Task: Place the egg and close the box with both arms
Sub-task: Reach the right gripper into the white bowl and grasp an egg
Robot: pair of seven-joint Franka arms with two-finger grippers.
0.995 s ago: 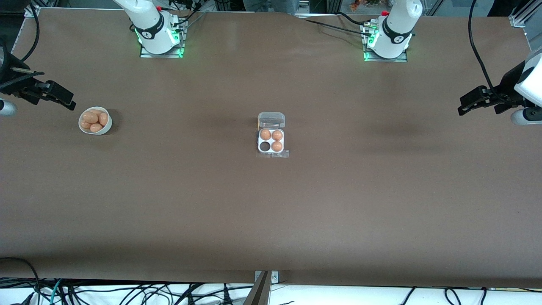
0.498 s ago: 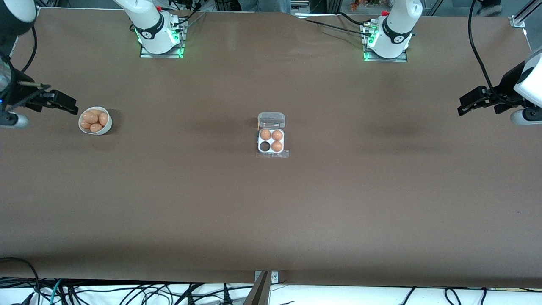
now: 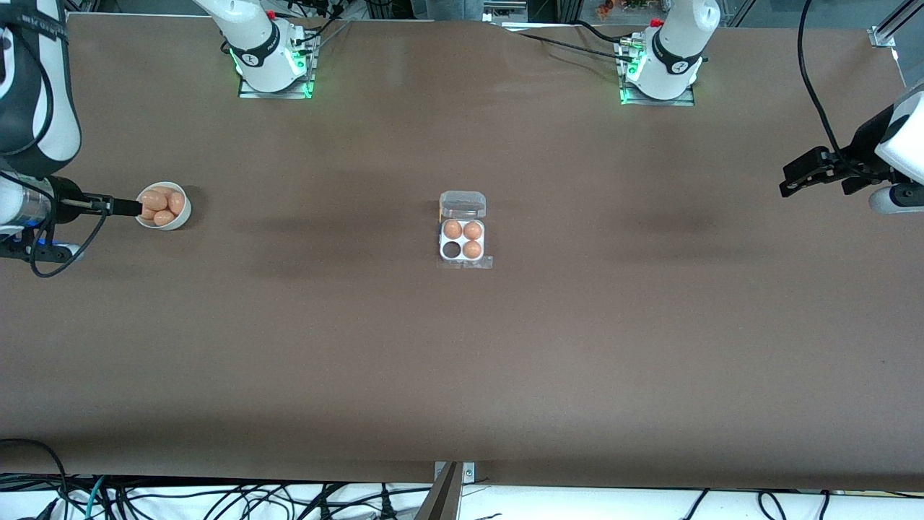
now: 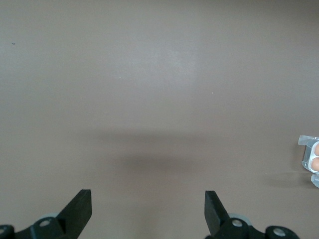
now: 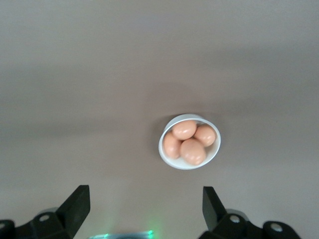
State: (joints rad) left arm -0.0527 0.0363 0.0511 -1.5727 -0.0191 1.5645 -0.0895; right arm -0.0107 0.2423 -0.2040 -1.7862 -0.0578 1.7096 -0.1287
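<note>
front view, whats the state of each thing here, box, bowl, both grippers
box: lid open, three eggs in, one cell empty
bowl: upright, four eggs in it
right gripper: fingers open, empty, over the bowl
left gripper: fingers open, empty, waiting over bare table at its own end

The front camera sat high and looked down across the whole tabletop toward both arm bases at 12 o'clock. The right wrist camera looked straight down from well above on the bowl, which the front view showed at 9 o'clock. The left wrist camera faced bare tabletop, catching the box at its 3 o'clock edge.
</note>
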